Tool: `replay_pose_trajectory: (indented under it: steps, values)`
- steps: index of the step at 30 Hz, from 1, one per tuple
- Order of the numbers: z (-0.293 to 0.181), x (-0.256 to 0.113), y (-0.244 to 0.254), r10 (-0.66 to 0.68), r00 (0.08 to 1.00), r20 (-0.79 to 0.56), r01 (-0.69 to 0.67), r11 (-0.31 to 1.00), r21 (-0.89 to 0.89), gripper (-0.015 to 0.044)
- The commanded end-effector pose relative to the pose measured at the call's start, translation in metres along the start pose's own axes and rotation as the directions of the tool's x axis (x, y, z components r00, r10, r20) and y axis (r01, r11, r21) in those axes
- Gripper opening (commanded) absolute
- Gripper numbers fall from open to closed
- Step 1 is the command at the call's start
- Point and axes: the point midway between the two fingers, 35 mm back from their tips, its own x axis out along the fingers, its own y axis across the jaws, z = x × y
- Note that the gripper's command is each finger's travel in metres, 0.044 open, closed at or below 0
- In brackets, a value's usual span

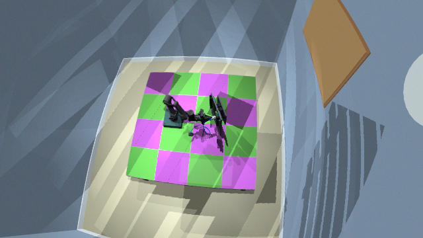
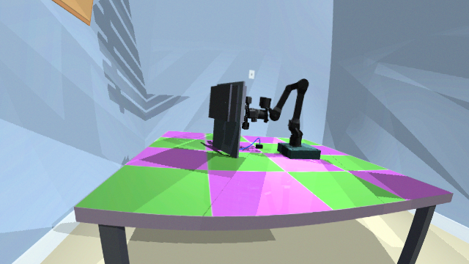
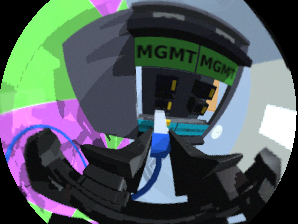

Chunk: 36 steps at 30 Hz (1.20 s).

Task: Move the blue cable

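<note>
My gripper (image 3: 160, 131) (image 1: 209, 118) is shut on the blue plug (image 3: 160, 145), with a finger on each side. The plug's pale front end points at the lower left port (image 3: 164, 105) of a dark server face and overlaps its lower edge in the wrist view; whether it is inside cannot be told. Green MGMT labels (image 3: 166, 53) sit above the ports and a teal label strip (image 3: 187, 128) below. The blue cable (image 3: 152, 181) (image 2: 253, 143) bends down from the plug and loops low over the table. Which server this is, and the plug's tab, cannot be made out.
The dark upright server rack (image 1: 221, 110) (image 2: 226, 136) stands on the checkered table (image 1: 172, 165) (image 2: 146, 191), in front of the arm. A small black block (image 2: 259, 146) (image 1: 191, 134) lies at the cable's other end, near the arm's base (image 2: 298, 151).
</note>
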Motion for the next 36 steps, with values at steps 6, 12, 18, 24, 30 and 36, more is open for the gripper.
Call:
replay_pose_trajectory:
  steps: [6, 12, 18, 24, 30, 36]
  values:
    - [0.002, 0.005, -0.002, -0.006, 1.0, 0.0, 0.006, 1.0, 0.003, 0.0]
    - [0.004, 0.006, -0.002, -0.007, 1.0, 0.0, 0.007, 1.0, 0.003, 0.0]
    - [0.006, 0.009, -0.002, -0.007, 1.0, 0.0, 0.007, 1.0, 0.003, 0.0]
    - [0.007, 0.011, -0.002, -0.008, 1.0, 0.0, 0.008, 1.0, 0.003, 0.0]
    - [0.009, 0.013, -0.002, -0.008, 1.0, 0.0, 0.008, 1.0, 0.004, 0.0]
    - [0.011, 0.015, -0.002, -0.009, 1.0, 0.0, 0.009, 1.0, 0.004, 0.0]
